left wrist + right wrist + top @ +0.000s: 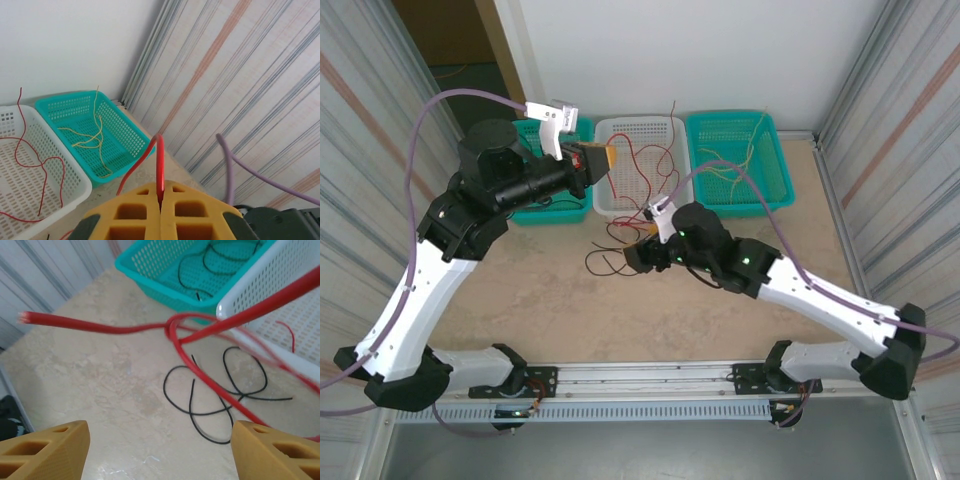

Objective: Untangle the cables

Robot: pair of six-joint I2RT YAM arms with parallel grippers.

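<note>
Pinching red cable (160, 167), left fingers (131, 215); right fingers (47, 444) apart; yellow cables (95, 134) in teal basket (131, 131).

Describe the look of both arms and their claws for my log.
Both arms have white lower links and black joint housings: left arm, right arm. A purple-grey hose runs along each. Small green lights glow on the right arm's black section. The left claw and right claw have blocky yellow-orange fingers with rectangular cut-outs.
</note>
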